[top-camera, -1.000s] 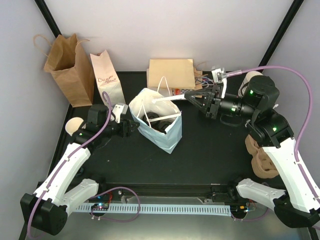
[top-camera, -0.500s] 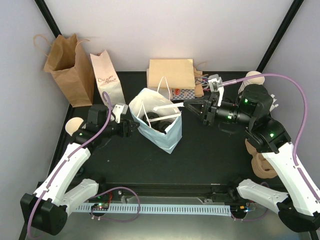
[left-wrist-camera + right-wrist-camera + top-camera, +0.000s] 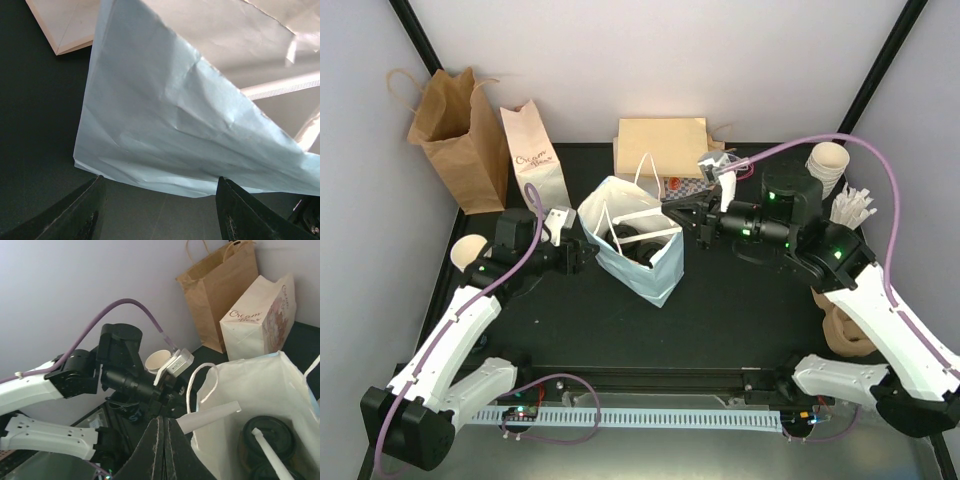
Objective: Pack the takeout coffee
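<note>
A pale blue-white paper bag (image 3: 658, 268) stands open in the middle of the table. Black cup lids (image 3: 634, 243) show inside it; the cups under them are hidden. In the right wrist view the lids (image 3: 265, 432) sit in the bag (image 3: 260, 385), with a straw lying across them. My right gripper (image 3: 683, 213) is at the bag's right rim, shut on a white paper-wrapped straw (image 3: 210, 417) that points over the opening; its tip (image 3: 162, 421) shows closed. My left gripper (image 3: 588, 255) is open and empty by the bag's left side (image 3: 190, 115), fingers (image 3: 85, 210) apart.
A brown bag (image 3: 455, 130) and a cream printed bag (image 3: 533, 160) stand at the back left. A flat brown bag (image 3: 662, 145) lies behind. Stacked cups (image 3: 827, 165), wrapped straws (image 3: 850, 205) and cardboard carriers (image 3: 845, 325) are on the right. A bare cup (image 3: 470, 250) is at the left.
My right arm has swung left and down toward the bag, carrying the straw over its opening. The left arm and the bag have not moved.
</note>
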